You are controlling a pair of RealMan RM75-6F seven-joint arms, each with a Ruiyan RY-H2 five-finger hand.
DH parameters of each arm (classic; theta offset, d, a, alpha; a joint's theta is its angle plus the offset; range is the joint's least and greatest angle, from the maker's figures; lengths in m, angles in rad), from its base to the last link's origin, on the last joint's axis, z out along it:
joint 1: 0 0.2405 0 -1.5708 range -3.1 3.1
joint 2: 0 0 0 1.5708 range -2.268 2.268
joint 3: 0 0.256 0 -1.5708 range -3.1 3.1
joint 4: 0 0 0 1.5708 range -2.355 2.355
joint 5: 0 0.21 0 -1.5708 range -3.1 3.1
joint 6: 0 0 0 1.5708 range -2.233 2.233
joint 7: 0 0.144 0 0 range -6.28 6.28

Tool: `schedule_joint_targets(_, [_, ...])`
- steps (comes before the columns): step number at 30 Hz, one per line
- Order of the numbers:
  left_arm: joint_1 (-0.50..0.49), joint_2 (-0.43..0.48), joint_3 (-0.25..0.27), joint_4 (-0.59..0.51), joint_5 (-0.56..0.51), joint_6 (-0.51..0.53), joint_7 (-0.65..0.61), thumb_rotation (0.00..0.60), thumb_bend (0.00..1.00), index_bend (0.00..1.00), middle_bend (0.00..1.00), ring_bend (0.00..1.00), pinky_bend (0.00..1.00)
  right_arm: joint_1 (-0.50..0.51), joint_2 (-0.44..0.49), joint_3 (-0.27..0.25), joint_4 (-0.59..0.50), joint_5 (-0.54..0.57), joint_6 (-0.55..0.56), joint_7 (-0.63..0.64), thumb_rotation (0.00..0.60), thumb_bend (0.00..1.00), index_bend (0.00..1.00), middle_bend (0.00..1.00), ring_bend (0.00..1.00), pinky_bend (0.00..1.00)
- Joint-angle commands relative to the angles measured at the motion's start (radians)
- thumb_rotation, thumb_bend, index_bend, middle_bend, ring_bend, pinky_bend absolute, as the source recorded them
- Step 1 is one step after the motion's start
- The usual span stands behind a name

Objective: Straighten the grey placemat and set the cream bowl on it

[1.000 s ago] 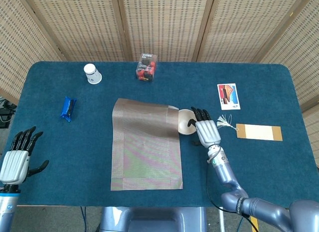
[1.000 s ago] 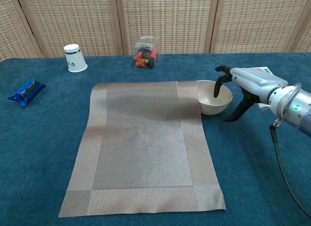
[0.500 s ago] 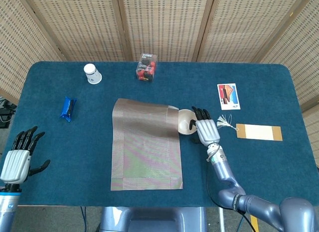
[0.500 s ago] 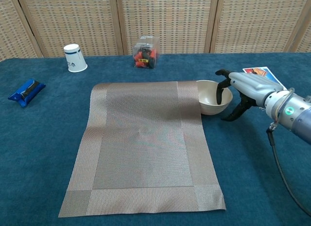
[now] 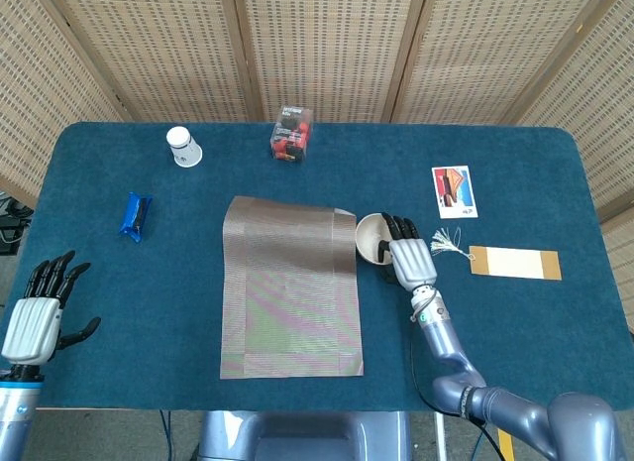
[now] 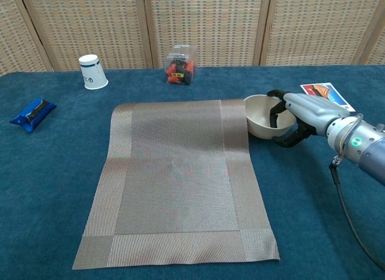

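Note:
The grey placemat (image 5: 289, 288) (image 6: 177, 177) lies in the middle of the blue table, slightly skewed, its far end curling up. The cream bowl (image 5: 370, 238) (image 6: 262, 115) sits just off the mat's far right corner, tipped a little with its opening toward my right hand. My right hand (image 5: 408, 258) (image 6: 301, 114) grips the bowl's right rim, with fingers hooked inside and the thumb under the outer wall. My left hand (image 5: 35, 317) hangs off the table's near left edge, fingers spread and holding nothing; the chest view does not show it.
A white paper cup (image 5: 183, 146) (image 6: 92, 71) and a clear box of red items (image 5: 291, 132) (image 6: 180, 64) stand at the back. A blue packet (image 5: 136, 215) (image 6: 33, 113) lies at the left. A picture card (image 5: 454, 191) and a tan tag (image 5: 513, 263) lie to the right.
My right hand's thumb has closed in under the bowl, which has tipped and moved slightly right off the mat's corner. That corner is still raised. The left hand has barely moved.

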Motion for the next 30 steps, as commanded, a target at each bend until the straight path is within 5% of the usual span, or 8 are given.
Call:
schedule_joint_targets(1, [0.001,0.000,0.000,-0.001,0.001,0.002,0.000,0.600,0.22,0.14,0.00,0.00,0.00,-0.005,0.002,-0.004,-0.006,-0.005,0.010,0.002,0.600,0.55,0.70,0.09,0.00,0.00])
schedule_joint_targets(15, [0.006,0.000,-0.001,-0.005,0.006,0.008,0.002,0.600,0.22,0.14,0.00,0.00,0.00,-0.033,0.066,0.014,-0.058,-0.003,0.083,-0.052,0.600,0.54,0.71,0.09,0.00,0.00])
schedule_joint_targets(30, [0.010,0.000,0.001,-0.013,0.015,0.015,0.010,0.600,0.22,0.14,0.00,0.00,0.00,-0.057,0.182,0.117,0.010,0.151,0.044,-0.056,0.600,0.52,0.71,0.08,0.00,0.00])
